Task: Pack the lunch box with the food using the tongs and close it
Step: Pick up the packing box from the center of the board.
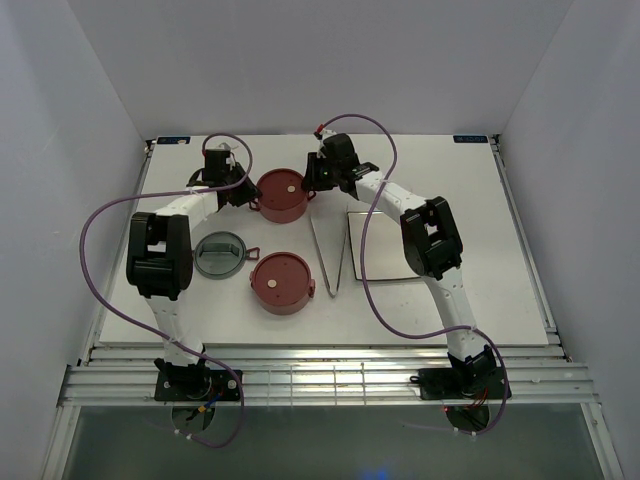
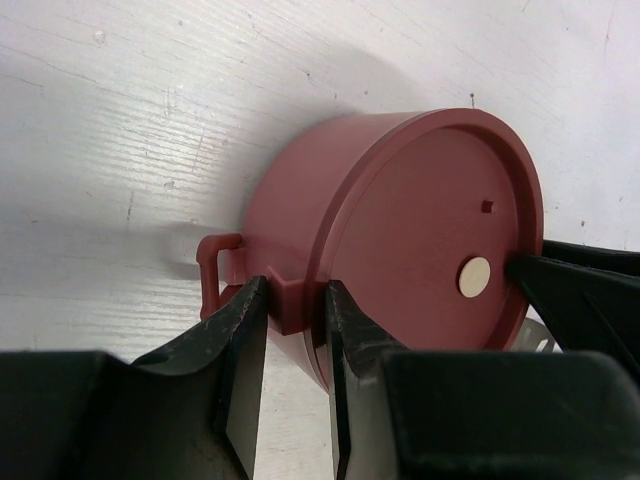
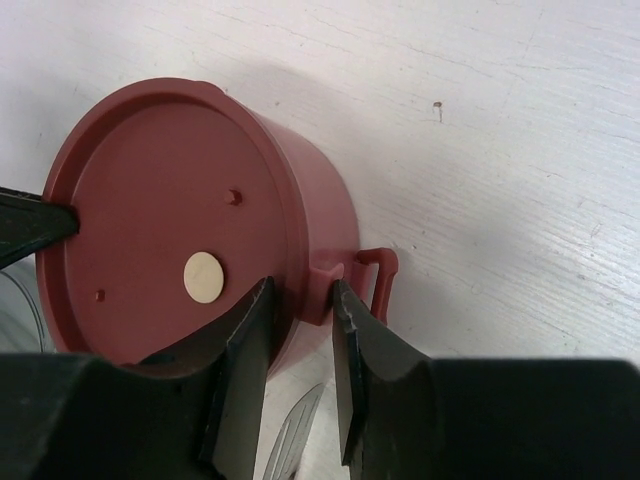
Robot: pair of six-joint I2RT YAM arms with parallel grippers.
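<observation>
Farthest left on the white table (image 1: 480,200) lies the grey round top cover (image 1: 220,252) with its red clasps, flat and apart from both bowls. Beyond it, my left claw (image 2: 296,288) reaches the left flank of the far bowl (image 1: 281,196). This bowl is a round dusty-red plastic tier of the lunch box, capped by a flat dark-red disc lid (image 2: 420,230) that carries a small pale round spot (image 2: 475,277). The claw is drawn narrow. Its two black fingers (image 2: 240,350) pinch a small square red tab (image 2: 292,312) jutting from the bowl's wall, one finger pressed on each side. A thin red loop handle (image 2: 215,270) hangs just outside the grip. The bowl stands upright towards the far edge of the table.

Nearer to me, almost straight below it in the overhead view, sits the near bowl (image 1: 282,282), a second dusty-red round tier. Its lid is on and neither claw touches it.

On the far bowl's right flank is my right claw (image 3: 303,285), also narrow, straddling the matching tab (image 3: 322,292) on that side. One finger touches the tab; whether the other has closed against it I cannot tell.

Right of the near bowl the long slim silver metal tongs (image 1: 330,258) lie flat on the table. Their joined end is towards me and their open ends point at the far bowl. Just beside them, farther right, rests a pale square plate (image 1: 385,250), partly hidden by my right arm.
</observation>
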